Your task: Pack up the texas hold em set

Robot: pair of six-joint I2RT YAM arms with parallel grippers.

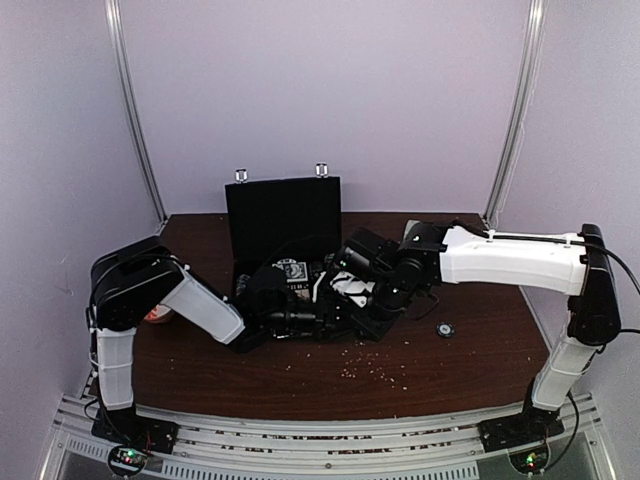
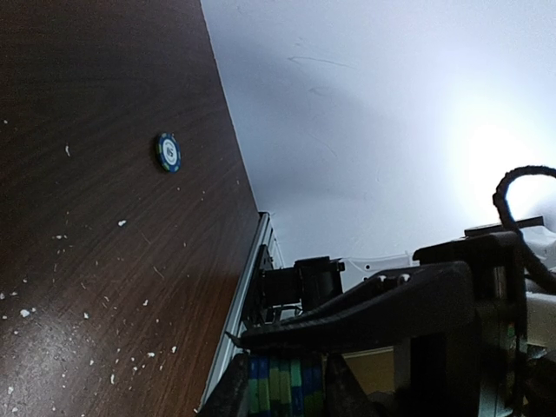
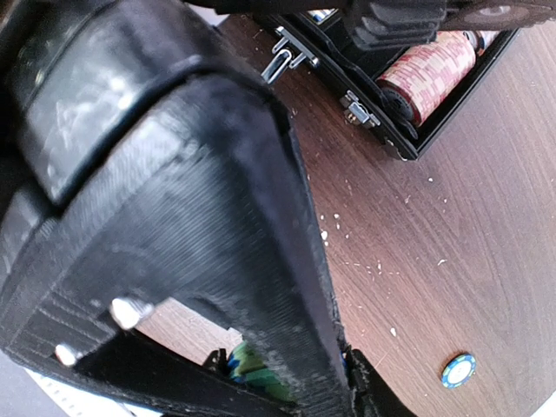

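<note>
Brown table (image 2: 87,261) — chip stack (image 2: 278,391) (blue-green) clamped inside left pincer (image 2: 285,365).

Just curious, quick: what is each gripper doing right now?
Left gripper: closed on a striped chip stack.
Right gripper: cannot be told; its fingertips are hidden.

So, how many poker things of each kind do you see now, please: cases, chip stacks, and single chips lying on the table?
Black briefcase, open: 1
Chip stacks: 2, namely the red-and-white stack inside the case and the blue-and-green stack close to the left wrist camera
Loose blue chip: 1
Total: 4
</note>
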